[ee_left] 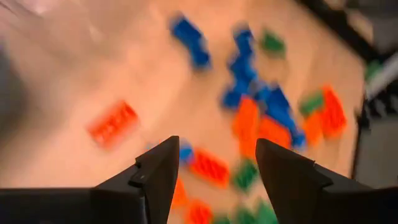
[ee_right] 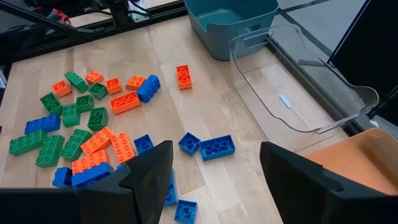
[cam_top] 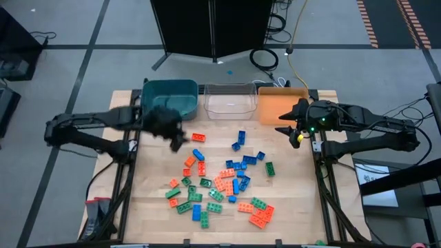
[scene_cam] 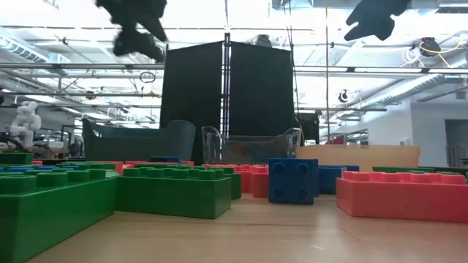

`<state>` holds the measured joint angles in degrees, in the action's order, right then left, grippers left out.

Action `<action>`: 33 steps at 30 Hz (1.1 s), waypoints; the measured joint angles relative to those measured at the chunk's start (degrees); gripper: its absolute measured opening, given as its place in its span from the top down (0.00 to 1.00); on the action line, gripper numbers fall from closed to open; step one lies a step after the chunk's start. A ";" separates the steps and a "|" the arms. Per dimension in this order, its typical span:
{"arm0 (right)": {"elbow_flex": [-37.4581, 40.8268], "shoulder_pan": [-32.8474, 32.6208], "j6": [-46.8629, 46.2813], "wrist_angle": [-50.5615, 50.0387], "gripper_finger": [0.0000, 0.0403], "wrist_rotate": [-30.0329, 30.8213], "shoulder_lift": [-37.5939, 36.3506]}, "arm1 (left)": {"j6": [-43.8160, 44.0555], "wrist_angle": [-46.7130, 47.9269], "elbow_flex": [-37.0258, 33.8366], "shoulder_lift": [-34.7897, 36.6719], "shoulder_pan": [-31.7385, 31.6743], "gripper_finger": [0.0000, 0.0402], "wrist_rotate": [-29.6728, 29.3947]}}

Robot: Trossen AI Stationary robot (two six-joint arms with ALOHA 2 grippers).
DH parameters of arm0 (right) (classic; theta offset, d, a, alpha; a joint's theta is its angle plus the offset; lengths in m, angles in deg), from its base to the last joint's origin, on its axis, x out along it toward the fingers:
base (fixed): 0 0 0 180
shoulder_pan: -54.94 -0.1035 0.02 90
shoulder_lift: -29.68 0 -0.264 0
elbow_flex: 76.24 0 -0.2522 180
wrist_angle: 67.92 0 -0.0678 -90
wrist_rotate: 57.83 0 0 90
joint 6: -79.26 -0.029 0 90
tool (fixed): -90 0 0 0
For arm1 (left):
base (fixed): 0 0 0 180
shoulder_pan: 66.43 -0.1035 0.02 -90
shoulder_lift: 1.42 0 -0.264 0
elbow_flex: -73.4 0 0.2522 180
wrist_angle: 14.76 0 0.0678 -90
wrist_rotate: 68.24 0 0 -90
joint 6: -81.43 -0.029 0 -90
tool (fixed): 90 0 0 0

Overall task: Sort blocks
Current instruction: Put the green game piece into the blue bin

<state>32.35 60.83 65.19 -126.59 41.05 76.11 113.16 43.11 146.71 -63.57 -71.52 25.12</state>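
My left claw (cam_top: 178,141) hangs above the pale wooden table (cam_top: 289,207), just in front of the teal plastic bin (cam_top: 170,95), with its two dark fingers (ee_left: 155,171) spread well apart and nothing between them. My right claw (cam_top: 293,131) hovers in the air near the front of the flat orange bin (cam_top: 281,103), its fingers (ee_right: 152,171) likewise wide apart and empty.

The small studded plastic toy bricks (cam_top: 220,182) lie scattered loose over the middle of the table, between my two arms and in front of the three bins. They are short rectangular pieces with round studs on top, in green, blue and orange-red, all mixed together. The blue ones gather mostly toward the bins and my right side, while green and orange-red ones crowd the nearer part of the spread. One orange-red brick (cam_top: 198,137) lies by itself, just beside my left claw, apart from the main cluster. Some bricks touch or lean against each other; others lie singly. The clear plastic bin (cam_top: 229,102) stands between the teal and orange ones, and it looks bare inside from my right wrist.
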 joint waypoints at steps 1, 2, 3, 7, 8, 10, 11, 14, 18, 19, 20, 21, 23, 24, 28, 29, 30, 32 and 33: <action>0.00 0.00 0.00 -0.02 0.40 0.00 0.00 | 2.09 1.66 0.00 -0.06 3.60 0.46 -1.12; 0.00 0.00 0.00 -0.02 0.40 0.00 0.00 | 4.12 3.20 0.00 -0.40 6.96 0.46 -2.31; 0.00 0.00 0.00 -0.02 0.40 0.00 0.00 | 6.53 4.58 0.00 -0.79 10.13 0.46 -3.68; 0.00 0.00 -0.11 -0.02 0.40 0.00 0.00 | 17.20 8.69 0.00 -3.33 20.42 0.46 -7.19; 0.00 0.00 -0.12 -0.02 0.40 0.00 0.00 | 19.86 9.27 0.00 -4.09 22.66 0.46 -7.87; 0.00 0.00 -0.20 -0.02 0.40 -0.20 0.00 | 24.51 9.13 0.00 -5.90 26.50 0.46 -8.16; 0.00 0.00 -0.24 -0.02 0.40 -0.28 0.00 | 26.80 8.90 0.00 -6.98 28.17 0.46 -8.17; 0.00 0.00 -0.24 -0.37 0.40 -0.28 0.00 | 33.08 9.01 -0.02 -10.65 32.75 0.46 -8.13; 0.00 0.00 -0.09 -0.96 0.40 -0.28 0.00 | 37.59 8.99 -0.02 -15.89 37.21 0.46 -7.85; 0.00 0.00 -0.07 -0.96 0.40 -0.28 0.00 | 38.25 8.99 -0.02 -17.18 37.88 0.46 -7.72; 0.00 0.02 -0.07 -0.96 0.40 -0.28 0.00 | 38.49 8.99 -0.03 -18.38 38.43 0.46 -7.61; 0.00 0.01 -0.04 -1.01 0.40 -0.28 0.00 | 38.53 8.96 -0.04 -19.50 38.84 0.46 -7.20; 0.00 0.00 0.26 -1.55 0.40 -0.28 -0.02 | 38.58 8.92 -0.04 -21.71 39.45 0.46 -6.07; 0.00 0.01 0.36 -1.87 0.40 -0.28 -0.01 | 38.67 8.89 -0.04 -22.73 39.72 0.46 -5.51; 0.00 0.00 0.37 -3.30 0.40 -0.27 0.00 | 40.15 8.47 -0.04 -26.37 39.78 0.46 -4.47; 0.00 0.01 0.36 -3.77 0.40 -0.27 0.00 | 40.24 8.16 -0.04 -27.20 39.79 0.46 -4.24; 0.00 0.00 0.39 -4.39 0.40 -0.26 -0.02 | 40.14 7.71 -0.04 -28.00 39.79 0.46 -4.24; 0.00 0.02 0.90 -4.89 0.40 -0.26 0.00 | 39.81 6.40 -0.04 -29.47 39.81 0.46 -4.30; 0.00 0.00 1.26 -5.15 0.40 -0.26 -0.01 | 39.63 6.03 -0.04 -30.32 39.81 0.46 -4.33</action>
<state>32.35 60.83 66.45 -131.74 40.79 76.11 152.79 49.14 146.66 -93.90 -31.71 20.79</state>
